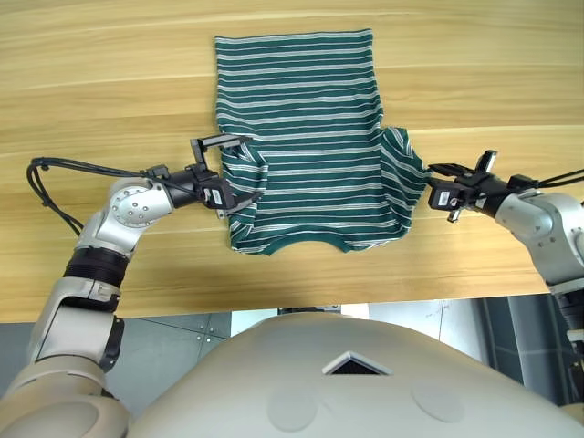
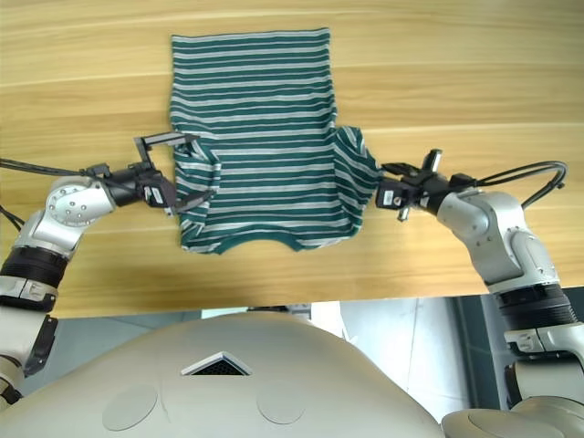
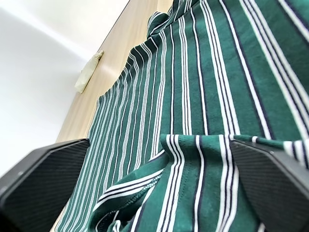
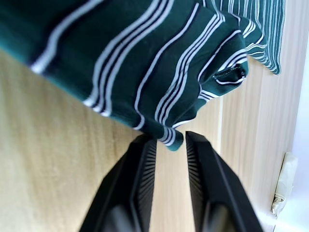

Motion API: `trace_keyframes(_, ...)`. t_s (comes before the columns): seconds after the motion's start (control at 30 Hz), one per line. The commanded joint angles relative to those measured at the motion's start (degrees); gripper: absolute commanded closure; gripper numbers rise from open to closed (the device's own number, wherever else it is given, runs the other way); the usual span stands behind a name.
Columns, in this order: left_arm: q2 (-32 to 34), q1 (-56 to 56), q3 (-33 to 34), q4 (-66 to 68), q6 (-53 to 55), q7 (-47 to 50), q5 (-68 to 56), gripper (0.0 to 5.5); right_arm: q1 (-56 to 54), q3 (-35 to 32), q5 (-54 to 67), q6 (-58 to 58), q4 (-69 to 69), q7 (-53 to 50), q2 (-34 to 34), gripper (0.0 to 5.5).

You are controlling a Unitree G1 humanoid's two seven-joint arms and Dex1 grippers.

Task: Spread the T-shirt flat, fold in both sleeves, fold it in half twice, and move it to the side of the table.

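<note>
A green T-shirt [image 1: 306,137] with white stripes lies on the wooden table [image 1: 100,82], collar toward me and hem at the far side. Its left sleeve [image 1: 245,169] is folded in over the body. My left gripper [image 1: 233,172] is open, its two fingers [image 3: 43,179] straddling that folded sleeve [image 3: 193,159]. The right sleeve [image 1: 401,160] is bunched and slightly raised. My right gripper [image 1: 431,172] is at its outer edge, and the narrow-set fingers [image 4: 140,164] are closing on the sleeve's hem tip [image 4: 169,137].
Bare wood stretches to both sides of the shirt and beyond its hem. The table's near edge [image 1: 274,306] runs just below the collar. A small pale crumpled item [image 4: 282,183] lies by the table's far edge.
</note>
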Motion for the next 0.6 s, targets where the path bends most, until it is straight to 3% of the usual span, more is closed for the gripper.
trace_keyframes(0.03,0.1,-1.0,0.3,0.3,0.3,0.5,0.7,0.10,1.7,2.5,-1.4,0.6,1.9,2.0,1.0,5.17)
trace_keyframes(0.1,0.2,-1.0,0.2,0.4,0.2,0.7,0.7,0.10,1.7,2.7,-1.4,0.7,1.9,1.9,1.0,5.48)
trace_keyframes(0.3,0.3,-0.6,0.1,0.6,-0.2,0.8,0.6,0.10,2.3,2.5,-0.7,1.3,0.8,1.9,1.1,5.48)
trace_keyframes(0.6,0.2,-0.3,0.2,0.5,-0.1,1.2,0.8,0.10,2.9,-3.3,4.4,-0.2,-8.5,-0.1,1.8,5.48)
